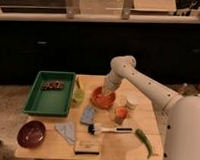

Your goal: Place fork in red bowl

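Observation:
The red bowl (102, 98) is bright orange-red and stands near the middle of the wooden table (141, 121). My gripper (107, 91) hangs right over the bowl, down at its rim, at the end of the white arm (143, 85) that reaches in from the right. I cannot make out the fork; the gripper and the bowl's inside hide whatever is there. The darker maroon bowl (32, 133) stands at the table's front left corner, far from the gripper.
A green tray (50, 92) with small items lies at the left. A green cup (78, 96), white cup (131, 102), orange fruit (121, 113), blue sponge (88, 114), brush (109, 129), green pepper (144, 141), grey cloth (66, 130) and a flat box (87, 146) surround the bowl.

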`<state>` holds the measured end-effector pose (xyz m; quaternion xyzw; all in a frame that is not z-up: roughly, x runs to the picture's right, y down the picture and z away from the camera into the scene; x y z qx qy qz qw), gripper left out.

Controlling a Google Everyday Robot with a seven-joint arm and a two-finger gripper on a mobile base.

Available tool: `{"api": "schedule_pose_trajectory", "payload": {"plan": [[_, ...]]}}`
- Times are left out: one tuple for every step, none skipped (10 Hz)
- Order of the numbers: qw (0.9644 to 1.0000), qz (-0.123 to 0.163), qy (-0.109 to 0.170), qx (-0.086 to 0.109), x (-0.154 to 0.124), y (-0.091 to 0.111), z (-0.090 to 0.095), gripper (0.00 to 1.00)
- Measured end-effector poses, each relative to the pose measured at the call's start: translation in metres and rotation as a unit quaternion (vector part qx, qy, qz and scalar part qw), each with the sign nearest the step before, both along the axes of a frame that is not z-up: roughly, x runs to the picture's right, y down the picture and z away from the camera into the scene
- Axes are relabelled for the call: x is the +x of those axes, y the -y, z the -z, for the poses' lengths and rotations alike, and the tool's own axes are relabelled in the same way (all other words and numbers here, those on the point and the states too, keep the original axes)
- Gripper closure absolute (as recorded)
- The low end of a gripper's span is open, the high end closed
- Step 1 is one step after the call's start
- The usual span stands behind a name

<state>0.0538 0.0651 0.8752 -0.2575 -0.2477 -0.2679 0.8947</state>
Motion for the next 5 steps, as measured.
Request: {"api": "schedule_pose_trajectory", "payload": {"plan": [[1.0000,0.000,0.001,0.000,-0.0013,-0.0003,-0.0005,0.54],[1.0000,-0.001,0.001,-0.001,-0.0022,-0.0004,-0.0012,0.44],[1.0000,-0.001,0.001,-0.003,-0.0023,-0.0010,-0.0019,0.32],[1.0000,-0.002,0.001,-0.003,-0.0021,-0.0008,-0.0022,0.25],[1.0000,-0.002,0.001,-0.004,-0.0015,-0.0012,-0.0027,0.20]]}}
